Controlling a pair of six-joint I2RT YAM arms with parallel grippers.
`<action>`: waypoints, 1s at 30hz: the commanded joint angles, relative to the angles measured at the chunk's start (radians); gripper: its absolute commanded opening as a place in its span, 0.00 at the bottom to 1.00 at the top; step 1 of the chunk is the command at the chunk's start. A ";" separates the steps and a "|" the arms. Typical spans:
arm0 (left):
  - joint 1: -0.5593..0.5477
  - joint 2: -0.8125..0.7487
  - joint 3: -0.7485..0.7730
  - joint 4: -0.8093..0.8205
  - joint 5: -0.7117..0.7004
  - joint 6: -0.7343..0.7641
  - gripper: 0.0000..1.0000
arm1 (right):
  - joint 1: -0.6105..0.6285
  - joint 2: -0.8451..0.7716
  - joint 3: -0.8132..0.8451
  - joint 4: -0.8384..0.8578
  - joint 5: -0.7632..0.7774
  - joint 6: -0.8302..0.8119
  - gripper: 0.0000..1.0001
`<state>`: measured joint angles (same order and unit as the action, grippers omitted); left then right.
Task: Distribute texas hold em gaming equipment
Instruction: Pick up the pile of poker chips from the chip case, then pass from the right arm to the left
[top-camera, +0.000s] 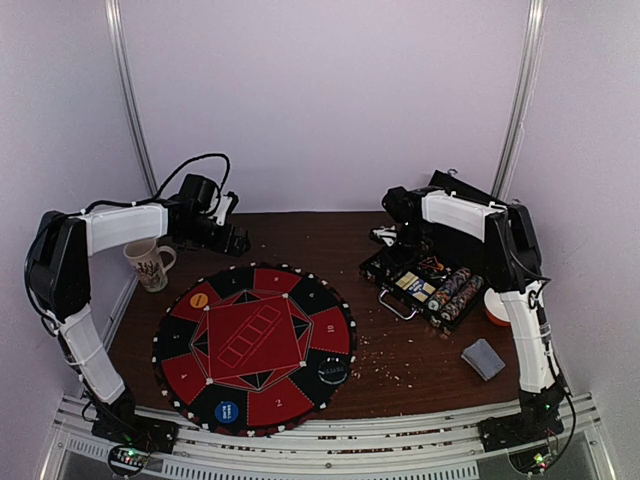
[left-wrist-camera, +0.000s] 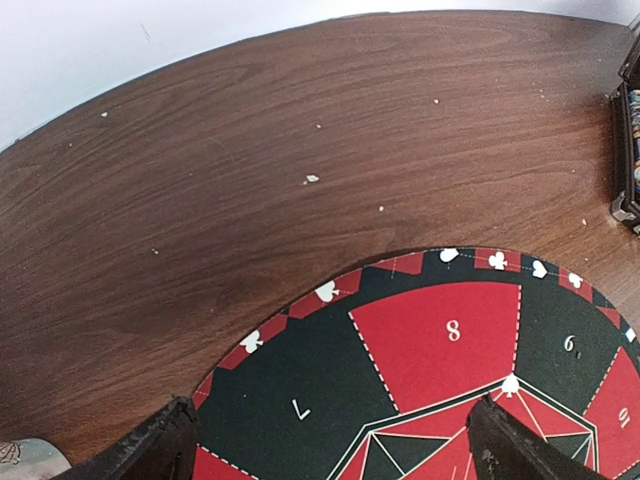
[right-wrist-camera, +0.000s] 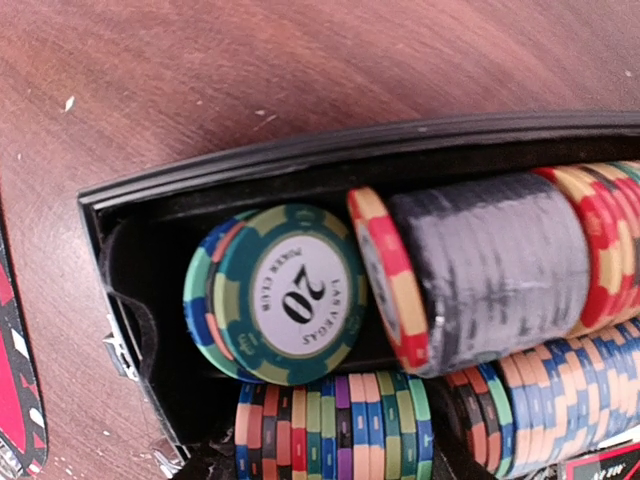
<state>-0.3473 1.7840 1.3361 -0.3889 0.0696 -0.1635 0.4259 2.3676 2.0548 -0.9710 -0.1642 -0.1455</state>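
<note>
An open black case at the right back holds rows of striped poker chips. My right gripper reaches into its far-left corner. In the right wrist view its dark fingertips press on both ends of a short multicoloured chip stack, so the gripper is shut on it. A green "20" chip leans just behind. Yellow, blue and black buttons lie on the round mat. A grey-blue folded cloth lies at the front right. My left gripper hangs open and empty over the mat's far edge.
A patterned mug stands left of the mat. An orange-and-white round object sits right of the case. The case wall rises just behind the chips. Crumbs dot the brown table. Metal frame posts stand at both back corners.
</note>
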 joint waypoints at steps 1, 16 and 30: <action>0.009 -0.001 -0.008 0.039 0.027 -0.002 0.97 | 0.001 -0.081 0.068 -0.012 0.048 0.069 0.00; -0.068 -0.215 -0.108 0.228 0.289 0.224 0.91 | 0.027 -0.323 -0.045 0.122 -0.381 0.479 0.00; -0.415 -0.273 -0.191 0.249 0.295 0.751 0.98 | 0.244 -0.365 -0.298 0.518 -0.742 0.717 0.00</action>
<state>-0.7429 1.4620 1.1591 -0.1596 0.3328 0.4534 0.6411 2.0182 1.8194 -0.6445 -0.7498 0.4679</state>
